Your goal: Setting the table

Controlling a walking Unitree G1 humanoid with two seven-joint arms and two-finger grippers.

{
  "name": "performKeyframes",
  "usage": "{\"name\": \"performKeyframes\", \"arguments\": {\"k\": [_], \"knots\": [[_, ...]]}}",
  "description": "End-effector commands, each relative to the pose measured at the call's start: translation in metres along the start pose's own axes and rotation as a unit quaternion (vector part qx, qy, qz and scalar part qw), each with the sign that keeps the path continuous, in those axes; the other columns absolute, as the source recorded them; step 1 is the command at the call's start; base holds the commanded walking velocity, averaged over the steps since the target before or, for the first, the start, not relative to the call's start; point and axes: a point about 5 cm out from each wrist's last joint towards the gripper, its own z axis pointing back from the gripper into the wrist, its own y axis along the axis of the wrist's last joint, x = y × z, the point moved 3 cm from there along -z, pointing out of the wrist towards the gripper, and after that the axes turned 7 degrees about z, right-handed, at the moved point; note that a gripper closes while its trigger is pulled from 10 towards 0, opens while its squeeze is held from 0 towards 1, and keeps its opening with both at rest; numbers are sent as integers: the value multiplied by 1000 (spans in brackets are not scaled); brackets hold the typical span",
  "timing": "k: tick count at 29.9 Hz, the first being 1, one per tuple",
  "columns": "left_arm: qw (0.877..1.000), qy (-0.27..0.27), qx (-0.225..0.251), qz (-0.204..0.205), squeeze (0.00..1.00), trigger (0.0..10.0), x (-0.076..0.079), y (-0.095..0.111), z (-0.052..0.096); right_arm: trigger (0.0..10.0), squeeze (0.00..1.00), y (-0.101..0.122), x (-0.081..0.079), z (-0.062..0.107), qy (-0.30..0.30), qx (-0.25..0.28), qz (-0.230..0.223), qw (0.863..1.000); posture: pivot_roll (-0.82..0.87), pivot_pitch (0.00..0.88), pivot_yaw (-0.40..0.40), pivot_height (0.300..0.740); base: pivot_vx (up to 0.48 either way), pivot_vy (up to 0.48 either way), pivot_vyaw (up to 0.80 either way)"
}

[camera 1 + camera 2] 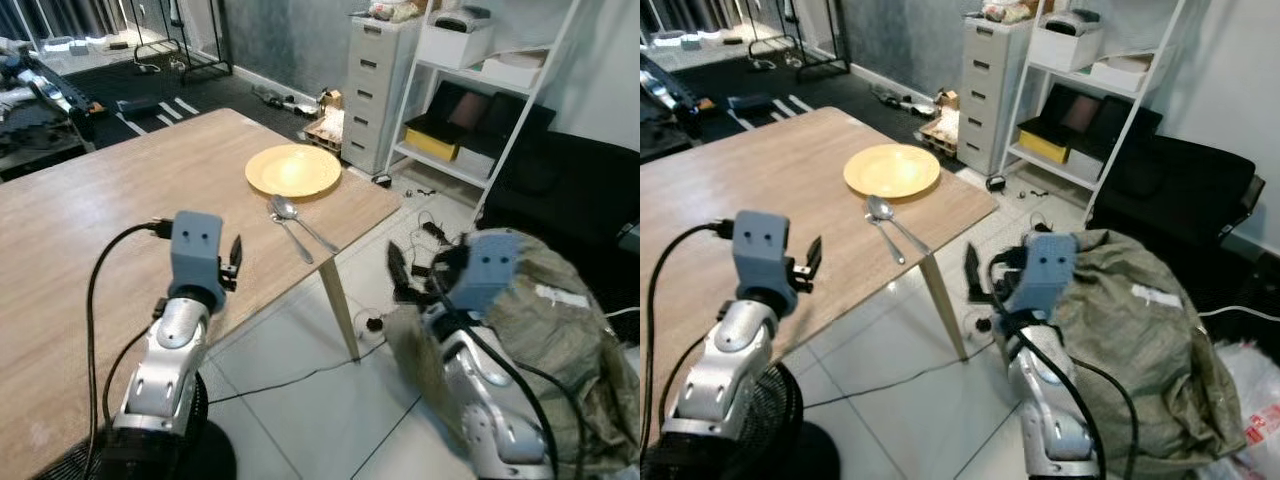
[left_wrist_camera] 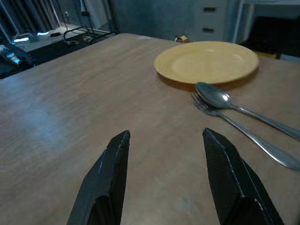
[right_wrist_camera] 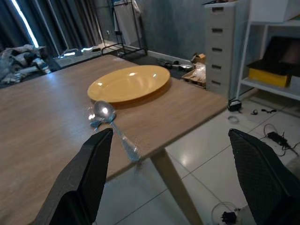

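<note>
Yellow plate lies empty near the far right corner of the wooden tabletop, with a spoon and a fork side by side just beside its near rim, handles running toward the table's right edge; the spoon's bowl almost touches the plate, and the fork's tines lie next to that bowl. Left gripper hovers low over the bare tabletop, well short of the cutlery, its jaws parted and holding nothing, pointing toward the plate. Right gripper hangs off the table's right side, above the tiled floor, its jaws spread wide and empty, facing the table corner and the cutlery. Beyond the table stand a grey drawer cabinet and a white shelf unit; a crumpled olive sack lies on the floor beside the right arm.
</note>
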Motion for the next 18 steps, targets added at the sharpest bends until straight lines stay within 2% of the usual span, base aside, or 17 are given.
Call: {"name": "performKeyframes", "arguments": {"k": [1, 16, 18], "knots": [[1000, -2, -12, -2, 0, 10000, 2, -6, 0, 10000, 0, -3, 5, 1, -10, -6, 1, 1000, -60, 0, 102, 740, 398, -262, 0], [1000, -6, -10, 7, 0, 10000, 4, -5, 1, 10000, 0, -3, 6, 1, -11, -5, 2, 1000, -59, 0, 102, 740, 397, -245, 0], [1000, -10, 0, 12, 0, 10000, 5, -2, 2, 10000, 0, -3, 6, 1, -10, -6, 2, 1000, -60, 0, 102, 740, 0, 0, 0]]}}
